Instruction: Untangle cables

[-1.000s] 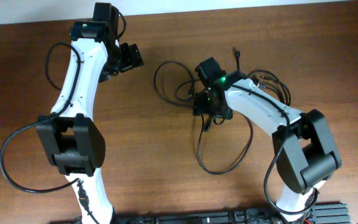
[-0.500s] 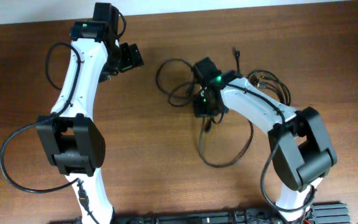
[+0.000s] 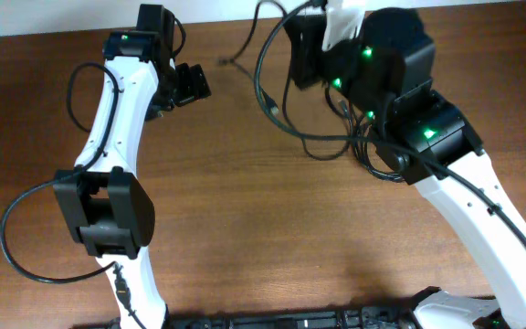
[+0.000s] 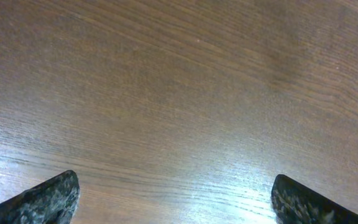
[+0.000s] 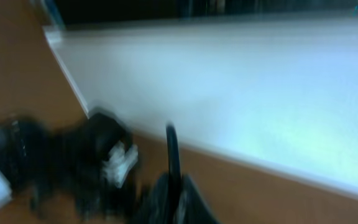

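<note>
Several thin black cables (image 3: 279, 110) hang in loops from my raised right gripper (image 3: 303, 53), near the table's back edge. One loose plug end (image 3: 225, 61) points left, and more loops (image 3: 331, 151) trail under the arm. The right wrist view is blurred, but it shows my right gripper (image 5: 174, 193) shut on a black cable (image 5: 171, 146) that rises between the jaws. My left gripper (image 3: 191, 83) stays at the back left, apart from the cables. In its wrist view the left gripper (image 4: 176, 196) is open, its fingertips (image 4: 48, 199) wide over bare wood.
The brown wooden table (image 3: 245, 238) ends at a white wall (image 5: 241, 81) behind the cables. My left arm's own thick cable (image 3: 12, 242) loops at the front left. A black rail (image 3: 336, 320) runs along the front edge.
My right gripper has shut on a cable and swung up and back from the table, dragging the cable loops toward the back edge. The left arm has not moved.
</note>
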Robot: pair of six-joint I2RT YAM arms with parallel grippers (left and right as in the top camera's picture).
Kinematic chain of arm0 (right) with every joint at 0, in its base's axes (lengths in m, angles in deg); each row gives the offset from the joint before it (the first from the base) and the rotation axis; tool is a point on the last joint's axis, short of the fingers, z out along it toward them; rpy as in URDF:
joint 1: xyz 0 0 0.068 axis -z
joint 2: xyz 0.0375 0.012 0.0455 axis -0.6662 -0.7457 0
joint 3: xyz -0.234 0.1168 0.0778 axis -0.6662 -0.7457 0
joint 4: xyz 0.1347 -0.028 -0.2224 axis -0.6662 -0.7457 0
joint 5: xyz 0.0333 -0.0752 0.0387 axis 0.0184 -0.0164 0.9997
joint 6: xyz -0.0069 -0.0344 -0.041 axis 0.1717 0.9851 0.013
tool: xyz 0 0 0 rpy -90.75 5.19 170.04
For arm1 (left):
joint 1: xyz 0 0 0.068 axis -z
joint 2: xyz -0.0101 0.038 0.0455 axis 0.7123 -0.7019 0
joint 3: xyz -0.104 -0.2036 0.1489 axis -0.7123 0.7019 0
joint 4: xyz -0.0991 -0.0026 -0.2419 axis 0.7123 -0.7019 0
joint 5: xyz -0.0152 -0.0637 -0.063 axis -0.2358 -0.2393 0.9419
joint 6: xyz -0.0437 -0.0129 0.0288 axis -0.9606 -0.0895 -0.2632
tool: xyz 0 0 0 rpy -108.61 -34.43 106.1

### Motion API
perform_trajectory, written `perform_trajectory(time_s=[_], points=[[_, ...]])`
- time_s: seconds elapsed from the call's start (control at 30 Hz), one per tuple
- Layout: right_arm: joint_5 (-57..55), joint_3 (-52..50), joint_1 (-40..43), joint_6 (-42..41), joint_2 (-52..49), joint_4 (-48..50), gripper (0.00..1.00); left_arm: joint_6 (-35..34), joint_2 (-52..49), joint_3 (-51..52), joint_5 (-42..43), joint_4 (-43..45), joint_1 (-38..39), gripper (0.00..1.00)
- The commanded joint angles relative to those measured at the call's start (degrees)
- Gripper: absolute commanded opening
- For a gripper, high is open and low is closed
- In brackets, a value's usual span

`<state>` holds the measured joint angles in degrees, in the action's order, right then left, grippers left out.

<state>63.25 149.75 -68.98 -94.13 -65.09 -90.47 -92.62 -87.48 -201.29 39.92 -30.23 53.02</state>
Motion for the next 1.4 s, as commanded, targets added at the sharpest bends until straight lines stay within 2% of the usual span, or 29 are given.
perform_trajectory(time_s=[0.0,0.07,0.13,0.23,0.27,0.3,0.4,0.47,0.5,0.6,0.63,0.67,0.7,0.73,0.77,0.8,0.83,0.87,0.9,0.97,1.0,1.03,1.13,1.2,1.23,1.27,1.3,1.33,1.37], points=[[2.0,1.0,-0.2,-0.7,0.2,3.0,0.04,-0.1,0.0,0.2,-0.4,0.1,-0.2,0.99],[10.1,1.0,-0.2,-0.7,-2.6,11.0,0.04,-0.1,0.0,0.2,-0.4,0.1,-0.2,0.99],[10.3,1.0,-0.2,-0.7,-3.8,10.6,0.04,-0.1,0.0,0.2,-0.4,0.1,-0.2,0.99],[6.9,0.9,-0.2,-1.9,-5.7,-5.6,0.04,-0.1,0.0,0.2,-0.4,0.1,-0.2,0.99],[-0.6,0.9,-0.2,-2.6,-7.8,-14.2,0.04,-0.1,0.0,0.2,-0.4,0.1,-0.2,0.99],[-4.3,0.9,-0.2,-2.6,-9.4,-18.0,0.04,-0.1,0.0,0.2,-0.4,0.1,-0.2,0.99],[-5.9,0.9,-0.2,-2.6,-18.7,-28.6,0.04,-0.1,0.0,0.2,-0.4,0.1,-0.2,0.99],[-7.3,0.9,0.1,-4.3,-24.8,-28.6,0.04,-0.1,0.0,0.2,-0.4,0.1,-0.2,0.99],[-8.0,0.9,0.7,-8.5,-26.9,-25.3,0.04,-0.1,0.0,0.2,-0.4,0.1,-0.2,0.99],[-3.7,1.0,1.1,-8.5,-24.6,-11.0,0.04,-0.1,0.0,0.2,-0.4,0.1,-0.2,0.99],[-3.7,1.0,1.0,-8.4,-24.6,-11.4,0.04,-0.1,0.0,0.2,-0.4,0.1,-0.2,0.99],[-3.7,1.0,1.0,-8.4,-24.9,-13.5,0.1,-0.1,0.0,0.2,-0.4,0.1,-0.2,0.99],[-3.7,1.0,1.0,-8.4,-24.9,-16.5,0.4,-0.1,0.0,0.2,-0.4,0.1,-0.2,0.99],[-3.8,1.0,1.0,-8.4,-25.0,-18.1,0.61,-0.1,0.0,0.2,-0.4,0.1,-0.2,0.99],[-6.8,1.0,1.0,-7.8,-25.0,-20.5,0.89,-0.1,0.0,0.2,-0.4,0.1,-0.2,0.99],[-10.5,1.0,1.0,-8.0,-25.0,-22.4,0.96,-0.1,0.0,0.2,-0.4,0.1,-0.2,0.99],[-13.7,0.9,1.2,-12.9,-25.0,-24.7,1.0,-0.1,0.0,0.2,-0.4,0.1,-0.2,0.99],[-16.5,0.8,2.4,-22.2,-25.0,-28.9,0.99,-0.1,0.0,0.2,-0.4,0.1,-0.2,0.99],[-16.6,0.2,4.4,-26.1,-25.0,-32.7,0.99,-0.1,0.0,0.2,-0.4,0.1,-0.2,0.99],[-15.2,-2.1,7.1,-28.9,-25.0,-37.0,0.88,-0.1,0.0,0.2,-0.4,0.1,-0.2,0.99],[-10.3,-5.0,8.3,-29.0,-25.0,-39.0,0.87,-0.1,0.0,0.2,-0.4,0.1,-0.2,0.99],[-8.0,-7.8,8.5,-30.5,-25.0,-39.0,0.84,-0.1,0.0,0.2,-0.4,0.1,-0.2,0.99],[-7.9,-21.6,8.5,-47.6,-25.0,-32.0,0.66,-0.1,0.0,0.2,-0.4,0.1,-0.2,0.99],[-7.9,-27.3,8.5,-49.8,-25.0,-25.5,0.65,-0.1,0.0,0.2,-0.4,0.1,-0.2,0.99],[-7.2,-28.8,8.5,-49.8,-25.0,-23.3,0.58,-0.1,0.0,0.2,-0.4,0.1,-0.2,0.99],[-7.3,-28.8,8.5,-49.8,-25.0,-22.6,0.41,-0.1,0.0,0.2,-0.4,0.1,-0.2,0.99],[-7.5,-28.9,8.5,-49.7,-25.0,-21.5,0.32,-0.1,0.0,0.2,-0.4,0.1,-0.2,0.99],[-8.3,-28.9,8.5,-49.5,-25.0,-19.8,0.05,-0.1,0.0,0.2,-0.4,0.1,-0.2,0.99],[-8.8,-28.8,8.5,-48.5,-25.0,-18.2,0.04,-0.1,0.0,0.2,-0.4,0.1,-0.2,0.99]])
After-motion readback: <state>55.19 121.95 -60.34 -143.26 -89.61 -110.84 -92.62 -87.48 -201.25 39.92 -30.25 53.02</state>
